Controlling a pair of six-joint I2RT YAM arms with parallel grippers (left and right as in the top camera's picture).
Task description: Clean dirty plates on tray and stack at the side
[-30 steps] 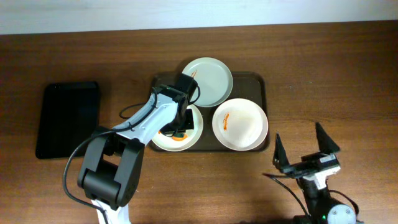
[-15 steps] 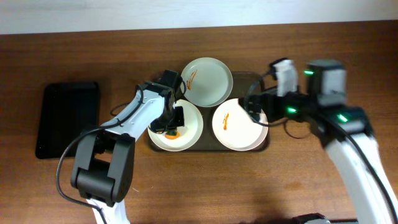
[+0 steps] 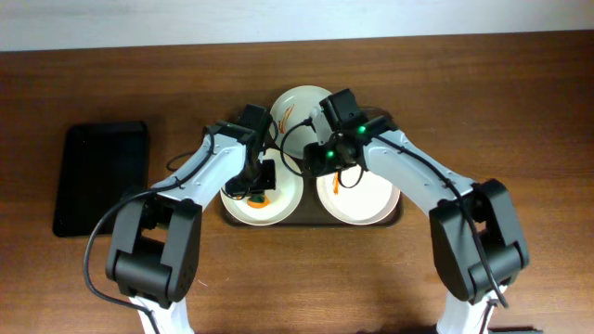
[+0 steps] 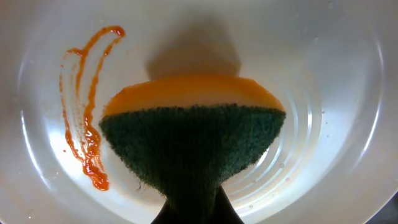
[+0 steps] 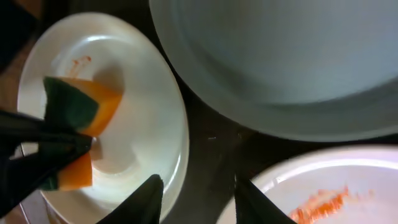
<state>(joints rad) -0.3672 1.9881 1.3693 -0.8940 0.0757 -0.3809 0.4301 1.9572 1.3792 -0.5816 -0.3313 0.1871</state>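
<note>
Three white plates lie on the dark brown tray (image 3: 384, 122). The back plate (image 3: 299, 111) looks faintly greenish. The right plate (image 3: 369, 189) has an orange smear. Over the left plate (image 3: 280, 199) my left gripper (image 3: 262, 178) is shut on an orange and green sponge (image 4: 193, 140), which presses into the plate (image 4: 336, 93) beside an orange streak (image 4: 84, 124). My right gripper (image 5: 199, 199) is low over the tray (image 5: 211, 143), jaws part open. One finger (image 5: 146, 199) is over the left plate (image 5: 143, 81) and the rim sits in the gap. Nothing is gripped.
A smaller glossy black tray (image 3: 100, 176) lies on the brown wooden table (image 3: 501, 93) at the far left. Both arms cross over the brown tray's middle and stand close together. The right arm (image 3: 418, 172) reaches in from the right.
The right arm has swung from the table's right side to the gap between the plates, and its jaws have narrowed. The left gripper and sponge shifted slightly on the left plate.
</note>
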